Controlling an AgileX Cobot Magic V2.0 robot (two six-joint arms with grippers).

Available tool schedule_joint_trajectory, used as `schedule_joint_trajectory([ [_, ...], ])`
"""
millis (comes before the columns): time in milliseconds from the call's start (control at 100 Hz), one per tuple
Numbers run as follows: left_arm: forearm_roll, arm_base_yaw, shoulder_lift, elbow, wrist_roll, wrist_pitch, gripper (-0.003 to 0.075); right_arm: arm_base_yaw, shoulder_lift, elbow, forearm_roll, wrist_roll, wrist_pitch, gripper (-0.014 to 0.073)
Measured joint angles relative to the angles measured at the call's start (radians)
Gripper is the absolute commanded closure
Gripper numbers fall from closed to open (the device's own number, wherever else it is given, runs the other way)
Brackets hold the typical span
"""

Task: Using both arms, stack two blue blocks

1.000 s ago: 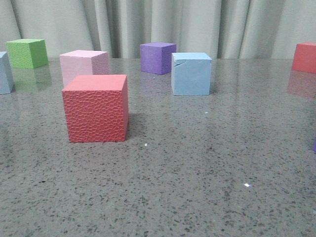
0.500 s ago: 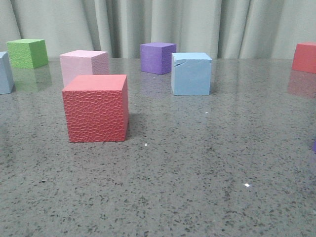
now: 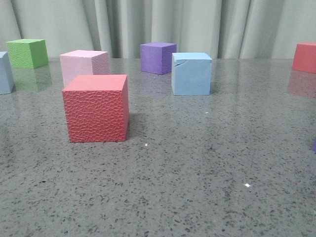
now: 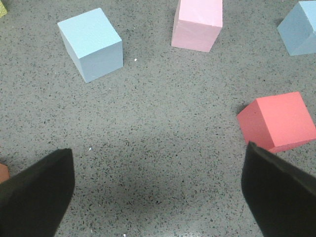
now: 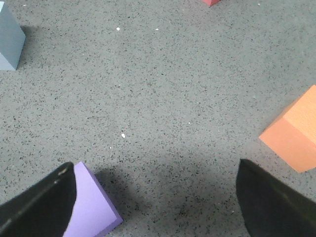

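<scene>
Foam, matte, judged light and compressible: grip opposite flat faces, gently. Left gripper (image 4: 158,192) and right gripper (image 5: 155,202) both hang spread wide, holding nothing. Red cube (image 3: 96,107) nearest. Cracked blue block (image 3: 191,73) at one o'clock; second blue block (image 3: 5,72) at ten o'clock. No containers seen.

My worktop (image 3: 197,168) is grey speckled stone, glossy enough to mirror the cubes resting on it. Taking the big red cube (image 3: 96,108) as my landmark: a pink cube (image 3: 84,65) sits just behind it, a green cube (image 3: 27,53) further back to its left, and a blue block (image 3: 5,72) at the left edge. To its right and further back stands the cracked blue block (image 3: 191,73), with a purple cube (image 3: 157,58) behind that. Another red cube (image 3: 304,57) lies far right.
</scene>
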State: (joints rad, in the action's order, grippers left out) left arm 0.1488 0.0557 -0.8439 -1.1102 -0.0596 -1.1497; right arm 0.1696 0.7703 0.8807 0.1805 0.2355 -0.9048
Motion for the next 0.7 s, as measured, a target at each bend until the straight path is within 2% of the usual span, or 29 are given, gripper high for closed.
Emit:
schedule_joint_trajectory([
  [700, 0.000, 0.000, -0.009, 0.000, 0.000, 0.004, 0.0068, 0.000, 0.000, 0.000, 0.000, 0.000, 0.000, -0.0052],
])
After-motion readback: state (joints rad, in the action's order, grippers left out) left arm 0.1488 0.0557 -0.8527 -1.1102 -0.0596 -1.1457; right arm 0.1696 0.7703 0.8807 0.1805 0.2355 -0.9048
